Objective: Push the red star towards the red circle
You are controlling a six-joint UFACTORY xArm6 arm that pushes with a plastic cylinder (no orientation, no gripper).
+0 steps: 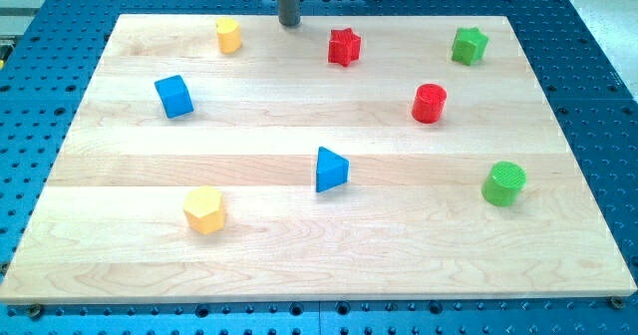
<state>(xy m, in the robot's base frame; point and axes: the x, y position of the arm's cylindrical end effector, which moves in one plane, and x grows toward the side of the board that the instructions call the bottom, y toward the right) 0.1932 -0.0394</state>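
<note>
The red star (344, 47) lies near the view's top, a little right of centre. The red circle (430, 104) lies to its lower right, about a block's width or two away. My tip (289, 22) rests at the board's top edge, to the upper left of the red star, with a gap between them. It touches no block.
A yellow block (229, 35) lies left of the tip. A blue cube (174, 96) is at the left, a blue triangle (331, 169) in the middle, a yellow hexagon (205, 210) at lower left, a green star (469, 46) at top right, a green circle (504, 183) at right.
</note>
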